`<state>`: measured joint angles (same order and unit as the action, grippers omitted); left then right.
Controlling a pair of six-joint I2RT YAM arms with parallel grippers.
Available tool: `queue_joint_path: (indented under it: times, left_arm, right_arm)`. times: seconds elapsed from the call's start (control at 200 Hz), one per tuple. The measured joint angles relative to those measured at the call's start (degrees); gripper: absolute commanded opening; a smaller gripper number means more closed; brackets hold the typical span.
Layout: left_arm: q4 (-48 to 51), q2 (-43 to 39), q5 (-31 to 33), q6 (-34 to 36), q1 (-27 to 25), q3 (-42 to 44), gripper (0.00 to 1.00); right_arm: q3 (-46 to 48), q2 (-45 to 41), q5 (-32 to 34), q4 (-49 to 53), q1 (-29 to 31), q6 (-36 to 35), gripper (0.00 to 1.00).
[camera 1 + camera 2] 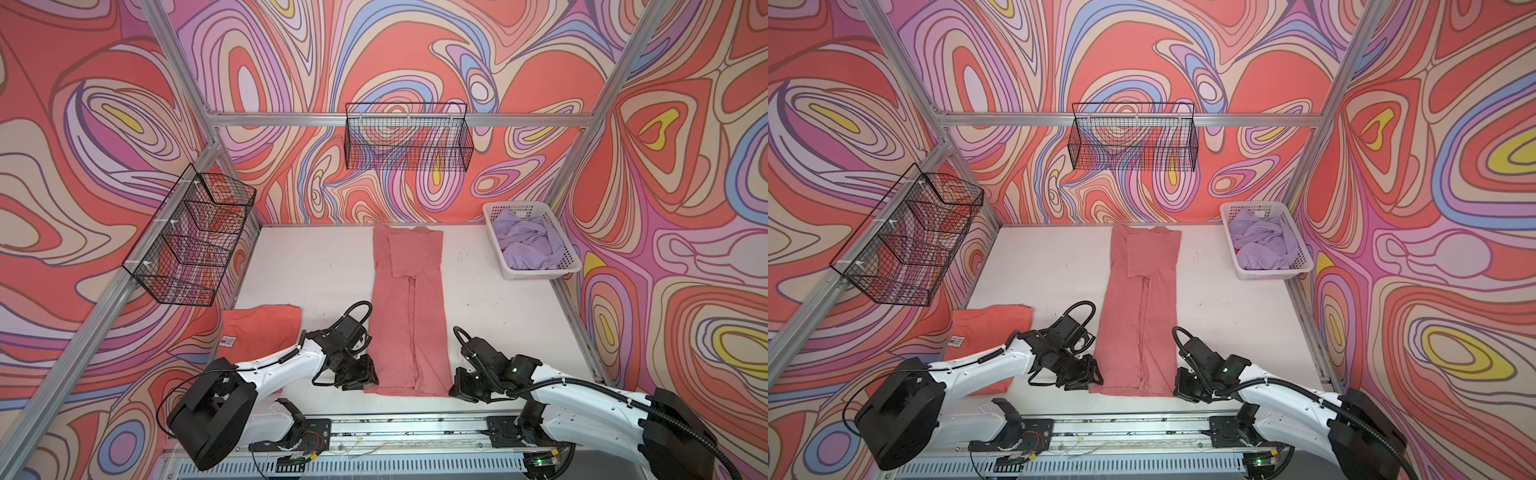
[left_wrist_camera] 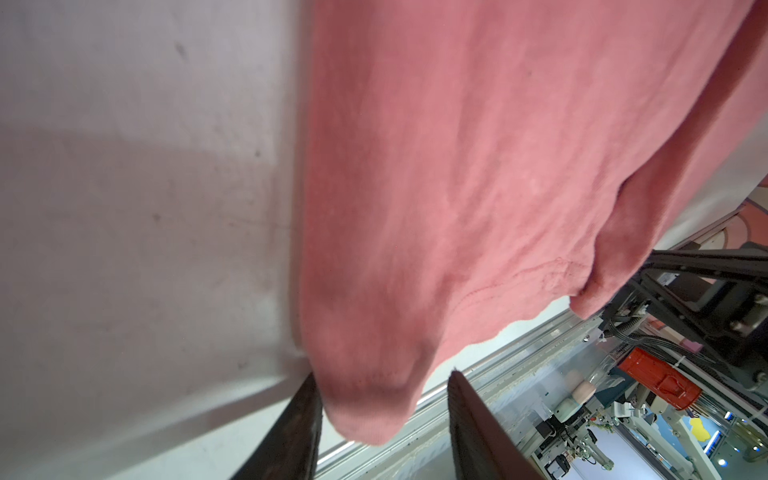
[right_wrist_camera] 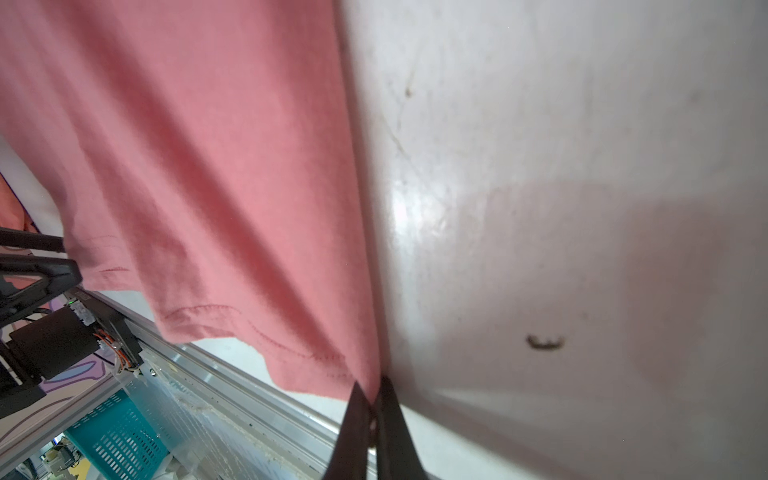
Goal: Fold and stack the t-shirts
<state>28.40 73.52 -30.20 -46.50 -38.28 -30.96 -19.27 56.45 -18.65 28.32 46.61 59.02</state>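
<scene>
The dusty salmon-pink t-shirt [image 1: 407,316] [image 1: 1138,316] lies on the white table as a long narrow strip, its sides folded in. My left gripper [image 1: 365,380] [image 1: 1088,380] is at its near left corner. In the left wrist view the left gripper [image 2: 382,374] is open, with that corner [image 2: 365,411] hanging between the fingers. My right gripper [image 1: 455,384] [image 1: 1179,384] [image 3: 372,384] is shut on the near right hem corner. The orange-coral t-shirt [image 1: 257,332] [image 1: 988,328] lies folded at the front left. The lavender t-shirt [image 1: 528,245] [image 1: 1262,245] lies crumpled in the basket.
The white slatted basket [image 1: 540,272] stands at the back right corner. Black wire baskets hang on the left wall [image 1: 191,241] and the back wall [image 1: 407,141]. An aluminium rail [image 1: 415,432] runs along the table's front edge.
</scene>
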Motion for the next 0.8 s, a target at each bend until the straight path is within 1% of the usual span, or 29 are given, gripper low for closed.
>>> queue_joint_path:
  times: [0.095, 0.225, 0.33, 0.466, 0.796]
  left_arm:
    - [0.87, -0.46, 0.28, 0.52, 0.0, 0.0, 0.61]
    - [4.46, -4.46, 2.69, 0.81, 0.0, 0.0, 0.6]
    - [4.87, -6.25, 3.56, 0.68, 0.0, 0.0, 0.54]
    - [4.44, -4.2, 4.02, 0.35, 0.0, 0.0, 0.4]
    - [4.09, -2.54, 4.87, 0.39, -0.13, 0.0, 0.3]
  right_arm:
    - [-0.13, 0.42, 0.04, 0.0, 0.0, -0.04, 0.0]
    - [-0.44, 0.85, 0.24, 0.31, 0.0, -0.15, 0.0]
    - [-0.57, 1.09, 0.24, 0.33, 0.0, -0.22, 0.0]
    - [-0.76, 1.36, 0.28, 0.42, 0.0, -0.24, 0.0]
    - [-1.22, 1.55, 1.2, 1.05, 0.04, -0.22, 0.0]
